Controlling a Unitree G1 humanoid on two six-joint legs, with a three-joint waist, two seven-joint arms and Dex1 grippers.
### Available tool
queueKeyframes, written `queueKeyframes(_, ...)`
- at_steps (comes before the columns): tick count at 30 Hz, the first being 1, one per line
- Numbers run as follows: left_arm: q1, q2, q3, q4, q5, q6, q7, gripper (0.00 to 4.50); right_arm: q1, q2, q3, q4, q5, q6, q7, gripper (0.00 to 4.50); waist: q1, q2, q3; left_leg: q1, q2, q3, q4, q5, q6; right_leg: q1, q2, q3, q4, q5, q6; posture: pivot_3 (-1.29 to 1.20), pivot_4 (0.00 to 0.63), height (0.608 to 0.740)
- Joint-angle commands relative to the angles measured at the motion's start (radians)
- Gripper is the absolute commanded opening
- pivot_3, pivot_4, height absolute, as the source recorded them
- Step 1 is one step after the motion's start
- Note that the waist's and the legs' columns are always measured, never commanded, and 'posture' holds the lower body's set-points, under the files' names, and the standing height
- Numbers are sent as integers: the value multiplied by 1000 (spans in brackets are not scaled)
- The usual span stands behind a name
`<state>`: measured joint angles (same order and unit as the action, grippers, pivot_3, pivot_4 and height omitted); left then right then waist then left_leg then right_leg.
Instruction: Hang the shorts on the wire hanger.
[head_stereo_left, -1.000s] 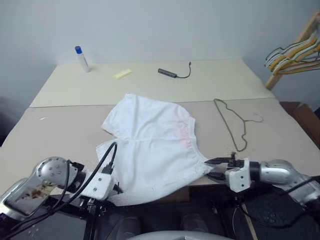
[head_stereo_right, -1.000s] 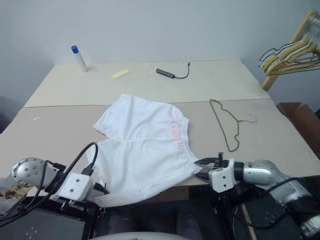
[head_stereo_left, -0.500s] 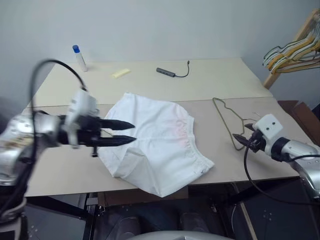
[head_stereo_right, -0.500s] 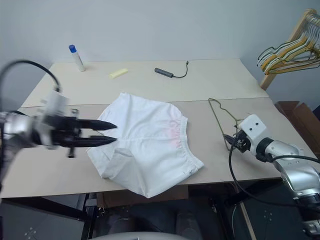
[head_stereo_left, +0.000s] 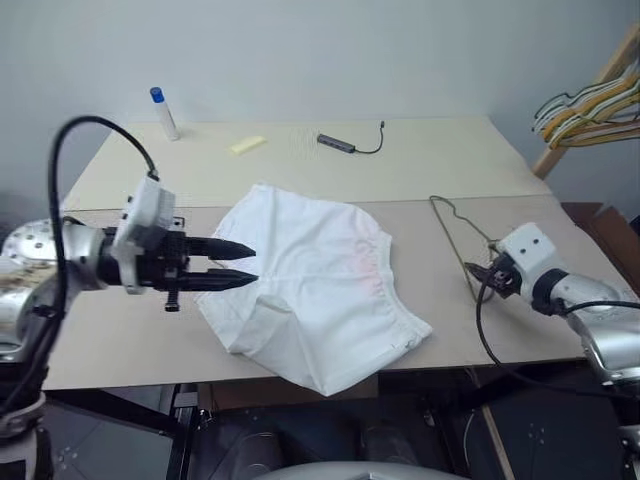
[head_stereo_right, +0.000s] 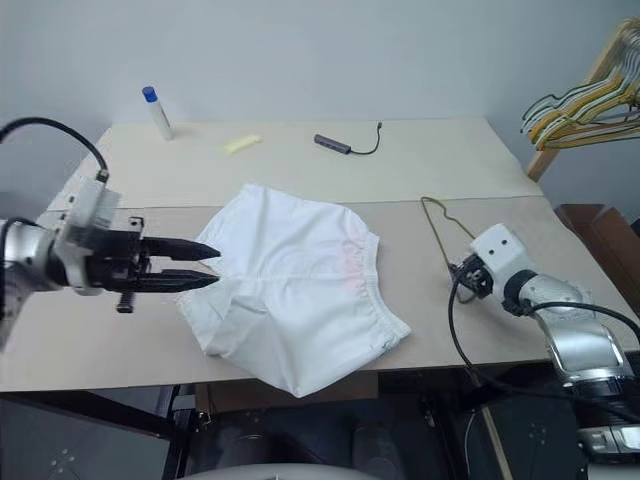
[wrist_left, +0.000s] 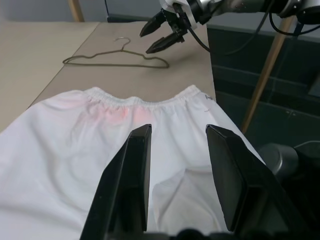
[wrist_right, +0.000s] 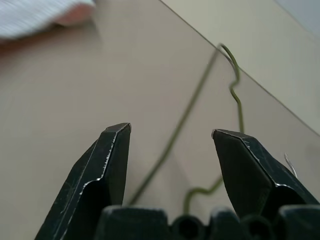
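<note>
The white shorts lie spread in the middle of the table, waistband toward the right, with the near left leg folded over. My left gripper points level to the right, its tips just over the shorts' left edge. It is open with nothing between its fingers. The thin wire hanger lies flat to the right of the shorts. My right gripper hovers well above the hanger's near end, open and empty, and the wire lies on the table below its fingers.
At the back of the table stand a white bottle with a blue cap, a yellow note and a dark cable with adapter. Bunched coloured hangers hang on a wooden rack at the far right.
Both grippers have come up from the table's front edge, the left to the shorts' left side and the right to the hanger. The shorts' near part now lies folded back on the table.
</note>
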<state>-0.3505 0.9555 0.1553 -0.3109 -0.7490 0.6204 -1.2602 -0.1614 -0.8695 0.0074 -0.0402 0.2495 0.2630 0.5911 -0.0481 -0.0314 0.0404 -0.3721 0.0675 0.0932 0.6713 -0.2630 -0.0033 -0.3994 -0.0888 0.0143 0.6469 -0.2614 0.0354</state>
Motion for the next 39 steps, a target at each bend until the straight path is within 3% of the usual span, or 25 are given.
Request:
queueKeyframes(1,-95,-15,10,33,-20,24,38,1874,-10,46,28,-206,33,-31,74,3128,-4,0,0,-2,0,0,1,0,0,-2,0,0,1,0,0,-44,0,740)
queueKeyframes(4,-148,-14,-13,75,-2,21,6,1874,-38,114,112,-275,5,-18,108,2519,-11,0,0,-3,1,-1,4,0,0,-2,1,0,2,1,1,-43,0,740)
queueKeyframes(11,-178,-18,-65,133,60,-44,-72,1874,-139,267,339,-241,-154,-25,136,123,-15,-1,-1,-8,0,-2,7,0,0,-4,1,-2,1,1,1,-49,0,740)
queueKeyframes(12,-179,-21,-69,134,62,-47,-74,1874,-158,291,375,-231,-180,-20,138,21,-17,-1,-1,-9,0,-2,7,0,0,-5,1,-2,1,1,0,-47,0,740)
queueKeyframes(20,-178,-40,-109,144,108,-93,-94,1874,-224,377,556,-239,-293,-15,228,21,-19,-1,-1,-11,0,-4,8,0,0,-5,1,-3,1,1,0,-35,0,740)
queueKeyframes(26,-161,-44,-167,155,159,-138,-150,1874,-230,372,540,-266,-188,-174,382,21,-17,-1,0,-11,0,-4,8,0,0,-5,1,-4,1,1,0,-32,28,740)
queueKeyframes(30,-143,-42,-185,150,165,-138,-187,1874,-218,360,540,-303,-101,-213,487,21,-13,-1,12,-9,1,-4,8,0,0,-4,1,-4,1,1,0,-37,91,740)
queueKeyframes(34,-128,-38,-204,139,158,-121,-222,1874,-215,333,549,-341,-73,-202,553,21,2,-2,49,-6,1,-4,8,0,0,-3,2,-3,2,2,-1,-43,160,740)
queueKeyframes(39,-114,-34,-201,118,147,-106,-230,1874,-218,286,469,-318,-82,-185,538,21,18,-2,84,-11,1,-4,8,0,0,-7,2,-2,2,2,-2,-50,176,740)
